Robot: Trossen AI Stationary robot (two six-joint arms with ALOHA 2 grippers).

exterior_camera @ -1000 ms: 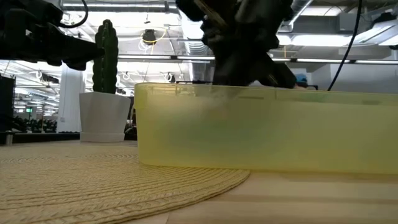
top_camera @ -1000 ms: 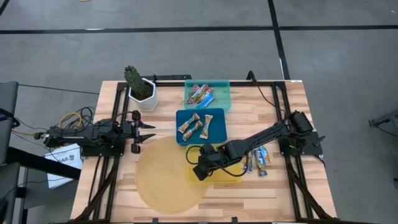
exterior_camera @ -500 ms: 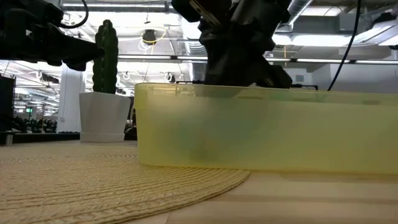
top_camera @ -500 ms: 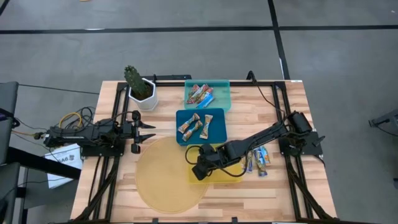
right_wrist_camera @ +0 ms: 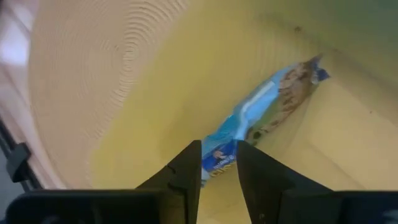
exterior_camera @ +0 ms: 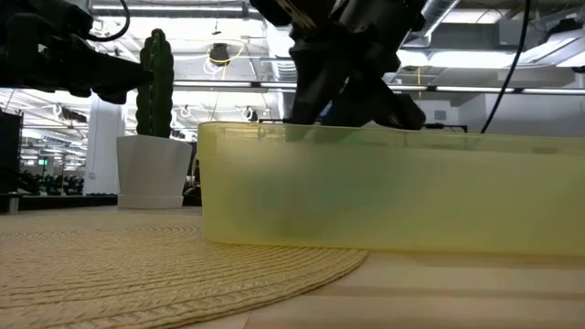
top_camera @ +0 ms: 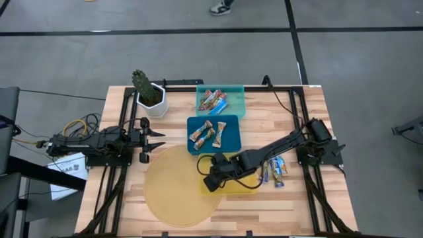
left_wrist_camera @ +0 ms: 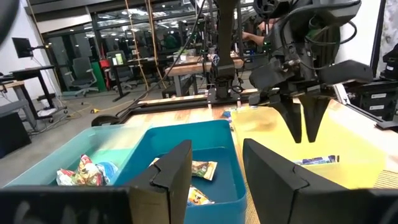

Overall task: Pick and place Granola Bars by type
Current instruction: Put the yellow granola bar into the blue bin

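My right gripper (right_wrist_camera: 219, 149) hangs open inside the yellow tray (top_camera: 246, 188), its fingers slanting down. A blue-white granola bar (right_wrist_camera: 273, 102) lies on the tray floor just below and past the fingertips. The left wrist view shows the same bar (left_wrist_camera: 317, 160) lying flat under the fingers, apart from them. Tan-brown bars (top_camera: 206, 134) lie in the blue tray (top_camera: 192, 149). Red-multicolour bars (top_camera: 213, 100) lie in the teal tray (top_camera: 239, 99). More bars (top_camera: 275, 170) lie on the table to the right of the yellow tray. My left gripper (left_wrist_camera: 216, 149) waits open at the table's left.
A round woven mat (top_camera: 173, 192) lies under the yellow tray's left part. A potted cactus (top_camera: 144, 89) stands at the far left. Black frame rails (top_camera: 295, 112) run along the table's sides. Bare wood lies at the far right.
My right gripper has opened its fingers over the yellow tray, staying where it was.
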